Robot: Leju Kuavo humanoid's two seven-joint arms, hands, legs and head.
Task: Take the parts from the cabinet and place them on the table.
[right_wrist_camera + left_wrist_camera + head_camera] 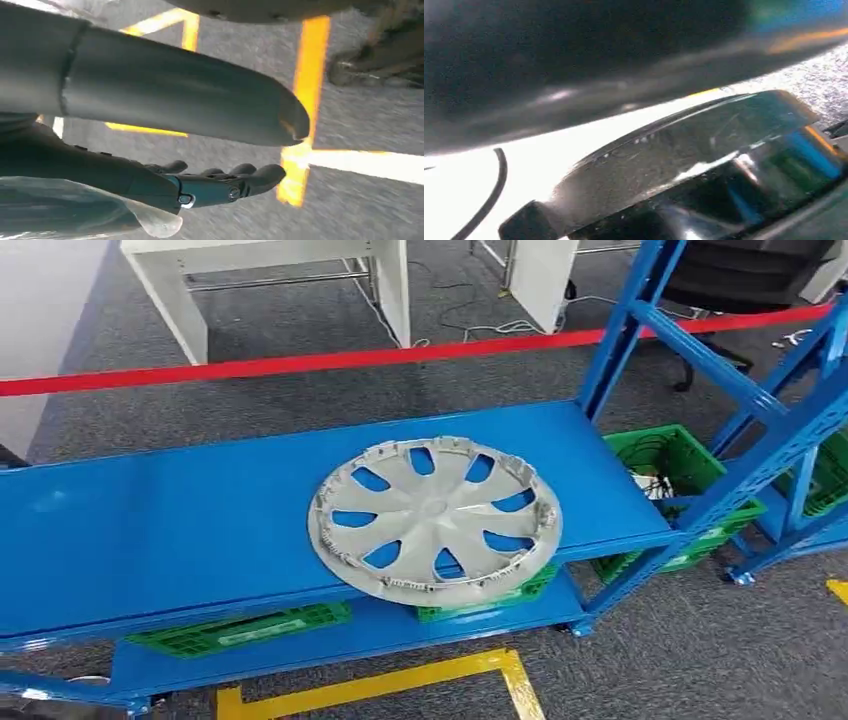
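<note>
Hubcap (436,521) lies flat on blue shelf (160,520), rim overhanging front edge, within reach. Right hand (220,182) hangs over floor, fingers apart, holding nothing. Left hand state: cannot tell.

Head view: high, looking forward and down on the blue shelf (200,510), wheel cover (435,520) near centre, yellow floor tape (400,680) below the shelf's front edge. Right wrist view: close behind the right hand (200,185), facing carpet with yellow tape; shares that tape. Left wrist view: very close, blurred dark surfaces.
</note>
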